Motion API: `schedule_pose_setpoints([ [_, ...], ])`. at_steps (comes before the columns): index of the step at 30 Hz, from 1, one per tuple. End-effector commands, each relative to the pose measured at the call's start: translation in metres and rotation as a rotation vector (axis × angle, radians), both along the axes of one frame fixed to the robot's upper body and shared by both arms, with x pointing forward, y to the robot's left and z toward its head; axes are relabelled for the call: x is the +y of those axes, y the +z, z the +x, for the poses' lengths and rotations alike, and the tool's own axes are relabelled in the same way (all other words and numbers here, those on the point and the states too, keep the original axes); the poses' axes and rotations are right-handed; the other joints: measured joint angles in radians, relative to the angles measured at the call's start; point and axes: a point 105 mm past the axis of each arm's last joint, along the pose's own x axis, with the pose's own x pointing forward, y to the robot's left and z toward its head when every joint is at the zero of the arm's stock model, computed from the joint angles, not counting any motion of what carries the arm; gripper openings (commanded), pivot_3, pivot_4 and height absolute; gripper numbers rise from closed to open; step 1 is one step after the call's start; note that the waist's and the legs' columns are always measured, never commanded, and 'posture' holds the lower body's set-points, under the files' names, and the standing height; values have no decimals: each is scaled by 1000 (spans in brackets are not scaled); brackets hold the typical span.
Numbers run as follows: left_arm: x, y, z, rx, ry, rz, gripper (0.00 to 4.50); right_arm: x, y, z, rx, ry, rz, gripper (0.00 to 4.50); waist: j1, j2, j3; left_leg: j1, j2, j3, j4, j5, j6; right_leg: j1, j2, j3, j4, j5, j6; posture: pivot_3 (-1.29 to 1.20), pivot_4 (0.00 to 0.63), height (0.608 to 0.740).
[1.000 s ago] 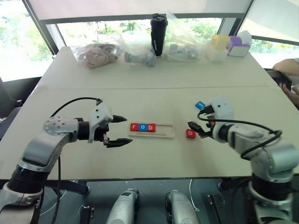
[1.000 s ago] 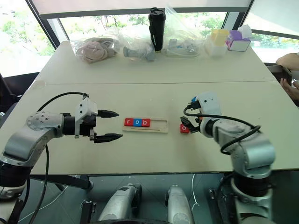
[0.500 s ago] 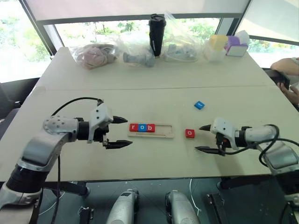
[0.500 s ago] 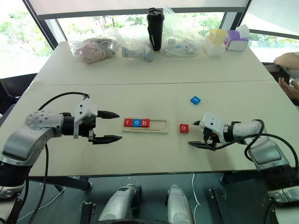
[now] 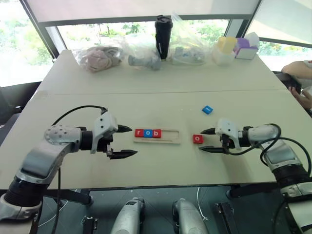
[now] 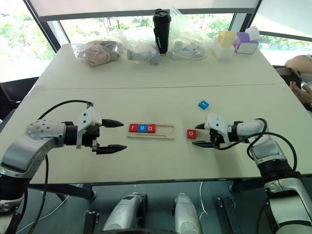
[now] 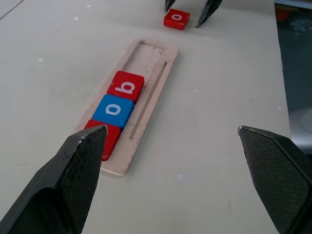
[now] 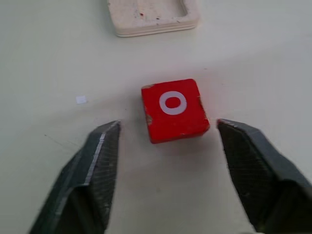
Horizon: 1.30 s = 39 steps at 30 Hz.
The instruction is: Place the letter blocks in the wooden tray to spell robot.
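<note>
The wooden tray point(image 5: 170, 136) lies mid-table with three letter blocks at its left end: red r point(image 5: 140, 132), blue o point(image 5: 148, 133), red b point(image 5: 156, 133). Its right part is bare. A loose red o block point(image 5: 197, 139) lies flat on the table right of the tray. A blue block point(image 5: 208, 109) lies farther back. My right gripper point(image 5: 204, 140) is low over the table and open. Its fingertips point(image 8: 105, 146) flank the near edge of the red o block point(image 8: 173, 109) without touching it. My left gripper point(image 5: 132, 141) hovers open just left of the tray point(image 7: 148, 53).
Along the far edge stand a black tumbler point(image 5: 165, 35), clear plastic bags point(image 5: 100, 56) with things in them, and yellow and purple boxes point(image 5: 236, 46). A person's hand point(image 5: 302, 73) shows at the right edge. A seam point(image 5: 156, 91) crosses the tabletop.
My right arm has come down from above the red o block, and its gripper now lies low with its tips beside the block, fingers closer together. The left gripper stayed put.
</note>
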Motion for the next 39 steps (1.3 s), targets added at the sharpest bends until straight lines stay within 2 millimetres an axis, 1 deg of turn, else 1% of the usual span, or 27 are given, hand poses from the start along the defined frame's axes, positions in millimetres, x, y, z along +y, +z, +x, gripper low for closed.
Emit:
schedule_pose_setpoints([
  [1, 0, 9, 0, -49, -8, 7, 4500, 3, -1, 1, 29, 10, -6, 1141, 1, 0, 0, 0, 0, 0, 0, 0, 0, 0, 0, 0, 0, 0, 0, 0, 150, 740],
  [7, 3, 8, 0, -53, 3, 16, 4500, 2, 6, 2, 52, -16, 19, 1139, 2, 0, 0, 0, 0, 0, 0, 0, 0, -1, 0, 0, 0, 0, 0, 0, 150, 740],
  [10, 6, 9, 0, -53, 10, 16, 4500, 8, 24, 7, 23, -39, 47, 1139, 3, 0, 0, -1, 0, 0, 0, 0, 0, -1, 0, 0, 0, 0, 0, 0, 150, 740],
  [12, 7, 11, 0, -51, 11, 15, 4500, 23, 42, 12, 6, -18, 72, 1139, 1, 0, 0, -1, 0, 0, 0, 0, 0, -2, 0, 0, 1, 0, 0, 0, 150, 740],
  [14, 7, 12, 0, -48, 5, 12, 4500, 37, 50, 14, 6, 17, 73, 1139, -2, 1, 0, -2, 0, 1, 0, 0, 0, -5, 0, 1, 1, 0, 0, 0, 150, 740],
  [16, 4, 12, 3, -54, -2, 12, 4500, 53, 54, 18, 8, 45, 85, 1139, 0, 1, 0, -2, 0, 0, -1, 0, 0, -5, 0, 1, 2, 0, 0, 0, 150, 740],
  [19, -1, 13, 6, -64, -7, 6, 4500, 74, 54, 22, 15, 93, 82, 1139, 6, 0, 0, -2, 0, 0, -1, 0, 1, -5, 0, 0, 2, 0, 0, 0, 150, 740],
  [22, -2, 13, 6, -64, -9, 5, 4500, 85, 49, 24, 23, 131, 47, 1139, 7, 0, 0, -3, -1, 0, -1, 1, 1, -5, 0, 0, 1, 0, 0, 0, 150, 740],
  [28, 1, 10, 4, -64, 12, 6, 4500, 91, 33, 34, 35, 163, -44, 1139, 2, 0, 0, -3, -2, 2, 0, 1, 1, -5, 1, 0, 1, 0, 0, 0, 150, 740],
  [33, 1, 8, 2, -61, 23, 0, 4500, 96, 28, 36, 43, 194, -59, 1139, 1, 0, 0, -2, -1, 1, -1, 1, 1, -5, 2, 0, 2, 0, 1, 0, 150, 740],
  [39, 0, 8, 1, -60, 31, -4, 4500, 102, 28, 37, 38, 210, -54, 1139, 1, 0, 0, -2, -1, 1, -1, 1, 1, -5, 3, 0, 2, 0, 1, 0, 150, 740],
])
